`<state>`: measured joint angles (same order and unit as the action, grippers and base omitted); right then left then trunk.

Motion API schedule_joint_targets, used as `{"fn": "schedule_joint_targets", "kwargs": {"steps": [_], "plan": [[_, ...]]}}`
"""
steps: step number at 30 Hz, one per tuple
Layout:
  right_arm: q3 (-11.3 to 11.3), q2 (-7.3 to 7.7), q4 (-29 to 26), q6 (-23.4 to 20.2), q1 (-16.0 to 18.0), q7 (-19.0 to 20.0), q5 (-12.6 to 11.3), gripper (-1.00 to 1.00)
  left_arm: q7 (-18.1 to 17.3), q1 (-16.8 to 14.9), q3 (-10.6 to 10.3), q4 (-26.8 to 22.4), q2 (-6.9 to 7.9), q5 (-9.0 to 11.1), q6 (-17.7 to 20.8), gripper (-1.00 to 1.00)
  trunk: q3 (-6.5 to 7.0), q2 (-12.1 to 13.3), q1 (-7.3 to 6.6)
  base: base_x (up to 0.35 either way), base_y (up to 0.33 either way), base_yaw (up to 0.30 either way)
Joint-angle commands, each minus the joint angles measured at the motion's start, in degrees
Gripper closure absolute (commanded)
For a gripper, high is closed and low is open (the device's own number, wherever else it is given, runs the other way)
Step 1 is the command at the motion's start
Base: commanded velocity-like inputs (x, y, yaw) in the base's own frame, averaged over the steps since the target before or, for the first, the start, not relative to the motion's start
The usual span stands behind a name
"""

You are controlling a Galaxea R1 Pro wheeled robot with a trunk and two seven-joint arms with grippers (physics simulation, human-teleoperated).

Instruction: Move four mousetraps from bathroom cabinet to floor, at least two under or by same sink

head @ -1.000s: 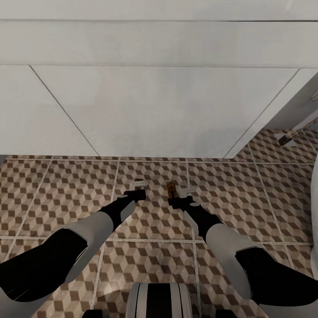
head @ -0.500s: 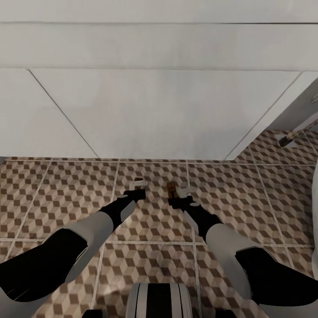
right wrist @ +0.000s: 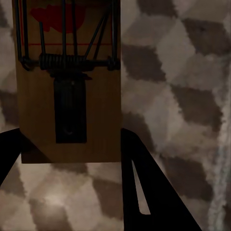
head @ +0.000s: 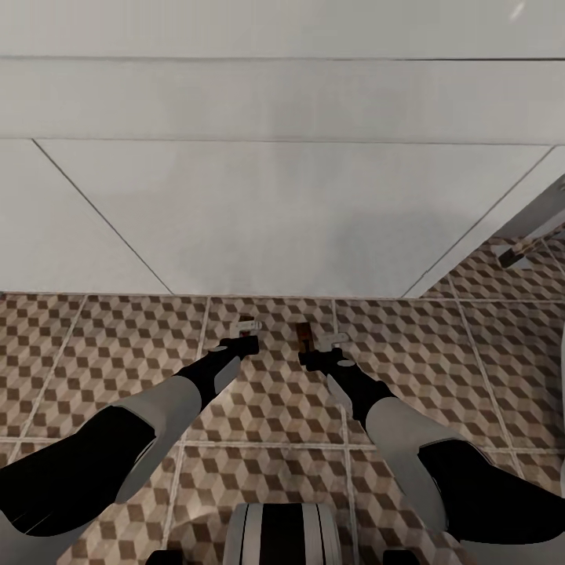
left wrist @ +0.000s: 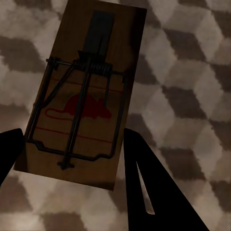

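With the base rolled slightly forward since the earlier frame and both arms unmoved, one mousetrap (left wrist: 79, 94) is gripped by the left tool (head: 247, 324) and another mousetrap (right wrist: 67, 79) by the right tool (head: 318, 342), above the bathroom floor (head: 102, 345), near the white bathroom sink (head: 275, 204), spring detail being shown by the wrist views.

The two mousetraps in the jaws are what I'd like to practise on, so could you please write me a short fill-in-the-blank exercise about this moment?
1. Each gripper, the left gripper and the right gripper, holds one ____.
2. The floor below the arms has a ____ pattern in brown, beige and white.
3. The picture printed in red on the left mousetrap is a ____.
4. The block ahead of the arms is coloured ____.

Missing words: mousetrap; cube; mouse; white
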<state>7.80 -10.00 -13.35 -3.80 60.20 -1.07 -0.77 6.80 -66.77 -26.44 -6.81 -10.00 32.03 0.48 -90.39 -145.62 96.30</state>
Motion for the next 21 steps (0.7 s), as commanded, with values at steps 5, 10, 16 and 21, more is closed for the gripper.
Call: {"fn": "schedule_joint_targets", "kwargs": {"steps": [5, 10, 16, 21], "plan": [[0.1, 0.0, -0.1, -0.3, 0.0, -0.1, -0.2, 1.0, 0.1, 0.0, -0.5, 0.0, 0.0, 0.3, -0.4, 1.0, -0.03, 0.0, -0.01, 0.005, 0.0, 0.0], [0.2, 0.0, -0.1, -0.2, 0.0, 0.2, -0.2, 1.0, 0.1, 0.0, -0.5, 0.0, 0.0, 0.3, -1.7, 1.0, -0.03, 0.0, -0.01, 0.001, 0.0, 0.0], [0.2, 0.0, -0.1, -0.2, 0.0, 0.3, -0.2, 1.0, 0.1, 0.0, -0.5, 0.0, 0.0, 0.3, -2.1, 1.0, -0.03, 0.0, -0.01, 0.0, 0.0, 0.0], [0.2, 0.0, -0.1, -0.2, 0.0, 0.3, -0.2, 1.0, 0.1, 0.0, -0.5, 0.0, 0.0, 0.3, -2.1, 1.0, -0.03, 0.0, -0.01, 0.0, 0.0, 0.0]]}}
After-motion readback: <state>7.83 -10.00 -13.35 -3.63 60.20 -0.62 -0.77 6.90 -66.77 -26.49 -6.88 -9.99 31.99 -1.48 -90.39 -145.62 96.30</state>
